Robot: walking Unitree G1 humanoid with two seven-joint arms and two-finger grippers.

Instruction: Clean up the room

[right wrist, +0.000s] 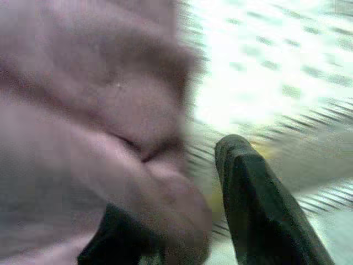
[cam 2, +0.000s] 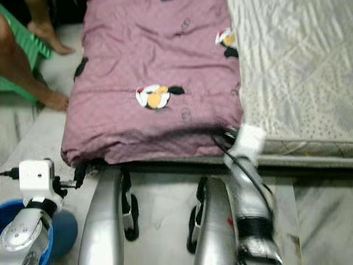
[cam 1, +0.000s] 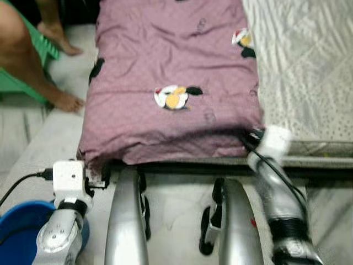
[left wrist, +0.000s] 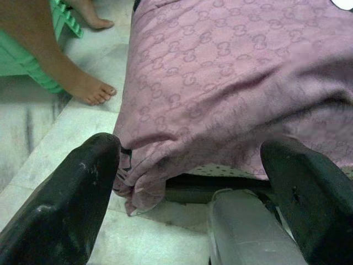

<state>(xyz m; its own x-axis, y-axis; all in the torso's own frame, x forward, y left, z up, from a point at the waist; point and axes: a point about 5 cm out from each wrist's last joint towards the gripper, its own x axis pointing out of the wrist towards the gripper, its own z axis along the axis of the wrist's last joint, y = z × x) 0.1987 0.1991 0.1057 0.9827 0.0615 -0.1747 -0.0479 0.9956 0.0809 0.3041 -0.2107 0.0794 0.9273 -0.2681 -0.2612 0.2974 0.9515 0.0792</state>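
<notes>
Mauve blanket (cam 1: 171,83) covers the bed's (cam 1: 309,66) left side, long axis running away from the robot; the left hand (left wrist: 193,182), spread, faces its near left corner, while the right hand (right wrist: 182,221) pinches the near right corner.

Person's feet (cam 1: 65,100) beside blanket (cam 1: 171,61)

silver arms (cam 1: 126,221); white wrist boxes (cam 1: 68,176); black cables; black fingers (left wrist: 60,204)

mauve monogram blanket (cam 1: 165,66), white dotted sheet (cam 1: 309,66), blue bucket (cam 1: 19,226)
</notes>
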